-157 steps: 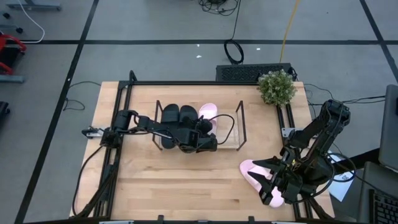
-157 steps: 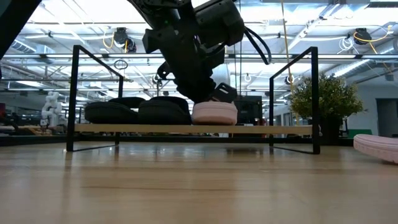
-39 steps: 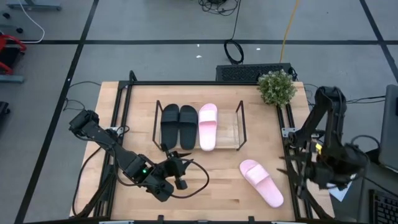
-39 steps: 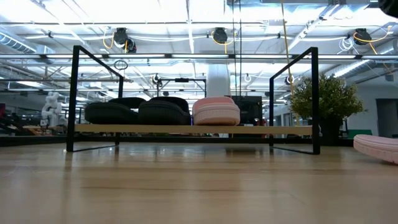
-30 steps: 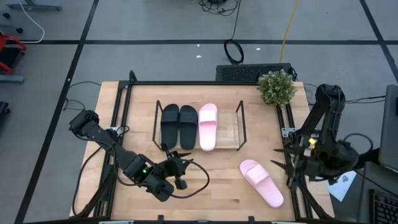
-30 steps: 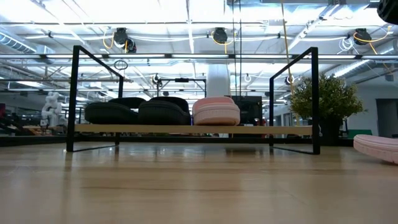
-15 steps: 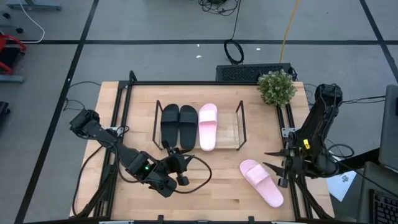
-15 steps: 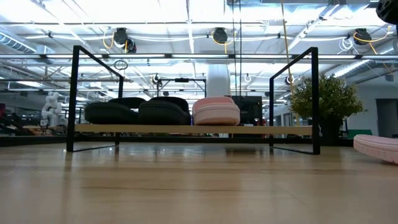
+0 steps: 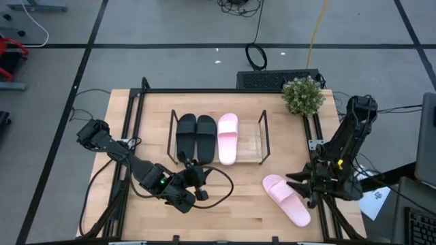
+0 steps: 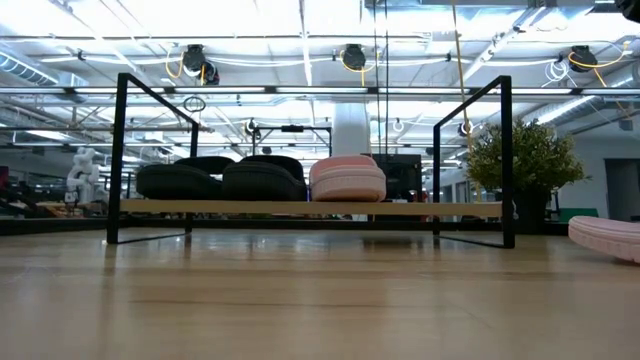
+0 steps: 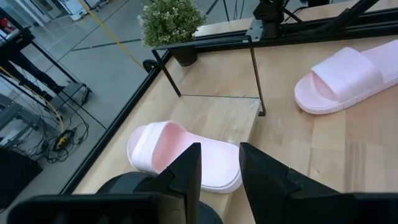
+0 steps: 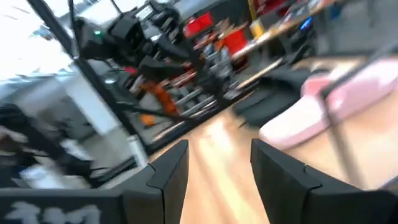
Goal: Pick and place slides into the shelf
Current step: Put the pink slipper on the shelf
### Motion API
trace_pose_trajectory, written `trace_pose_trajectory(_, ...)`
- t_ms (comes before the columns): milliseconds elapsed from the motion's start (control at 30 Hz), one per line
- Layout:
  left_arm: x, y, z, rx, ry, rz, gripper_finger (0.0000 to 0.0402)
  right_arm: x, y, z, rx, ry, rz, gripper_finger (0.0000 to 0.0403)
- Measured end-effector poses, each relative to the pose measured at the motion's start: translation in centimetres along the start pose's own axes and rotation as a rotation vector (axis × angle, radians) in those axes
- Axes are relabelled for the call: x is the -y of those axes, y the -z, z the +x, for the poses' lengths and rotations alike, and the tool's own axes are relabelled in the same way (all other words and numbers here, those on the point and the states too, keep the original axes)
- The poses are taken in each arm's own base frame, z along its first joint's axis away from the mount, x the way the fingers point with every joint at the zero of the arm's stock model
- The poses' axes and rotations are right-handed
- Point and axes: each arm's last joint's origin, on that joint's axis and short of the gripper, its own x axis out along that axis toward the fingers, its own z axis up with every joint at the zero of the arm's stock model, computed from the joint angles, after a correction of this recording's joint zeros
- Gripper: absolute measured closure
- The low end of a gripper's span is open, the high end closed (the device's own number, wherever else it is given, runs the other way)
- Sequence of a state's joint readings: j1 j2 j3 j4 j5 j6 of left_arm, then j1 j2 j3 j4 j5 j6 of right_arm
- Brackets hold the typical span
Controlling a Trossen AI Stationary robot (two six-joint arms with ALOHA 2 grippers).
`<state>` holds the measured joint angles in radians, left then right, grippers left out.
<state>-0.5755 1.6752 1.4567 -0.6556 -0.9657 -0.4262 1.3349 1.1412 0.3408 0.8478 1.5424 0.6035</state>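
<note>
Both claws gape empty: right claw (image 9: 298,185) beside a smooth pink slide (image 9: 286,199); its wrist view seems blurred.

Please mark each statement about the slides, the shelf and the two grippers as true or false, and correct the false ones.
1. Three slides lie on the shelf. True: two black slides and one pink slide.
2. The second pink slide is also on the shelf. False: it lies on the table, to the right and in front of the shelf.
3. The right gripper holds a slide. False: it is open and empty, close beside the loose pink slide.
4. The left gripper is empty, in front of the shelf. True.
5. A potted plant stands at the table's far right corner. True.
</note>
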Motion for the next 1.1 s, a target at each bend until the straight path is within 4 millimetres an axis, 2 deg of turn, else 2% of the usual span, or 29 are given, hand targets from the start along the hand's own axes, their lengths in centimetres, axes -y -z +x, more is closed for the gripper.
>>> trace_pose_trajectory(133, 0.0, 0.0, 0.0, 0.0, 0.0, -0.001, 0.0289, 0.2, 1.5, 0.2, -0.084, -0.069, 0.198, 0.0238)
trace_pose_trajectory(267, -0.1, 0.0, 0.1, -0.001, -0.004, 0.001, 0.0289, 0.6, 2.6, 0.6, -0.143, -0.077, 0.284, 0.0238)
trace_pose_trajectory(500, -0.4, -0.1, 0.5, -0.009, -0.017, 0.0, 0.0289, 0.8, 2.8, 1.2, -0.118, -0.045, 0.319, 0.0238)
trace_pose_trajectory(633, -0.9, 0.0, 1.1, -0.031, -0.043, 0.015, 0.0289, 0.8, 2.7, 1.2, -0.118, -0.035, 0.453, 0.0238)
trace_pose_trajectory(900, -3.7, -0.3, 4.1, -0.095, -0.142, 0.007, 0.0289, 0.7, 2.8, 0.7, -0.146, -0.038, 0.701, 0.0238)
trace_pose_trajectory(1100, -5.7, -0.6, 6.4, -0.15, -0.128, -0.155, 0.0289, 0.2, 2.5, 0.1, -0.186, -0.057, 0.92, 0.0238)
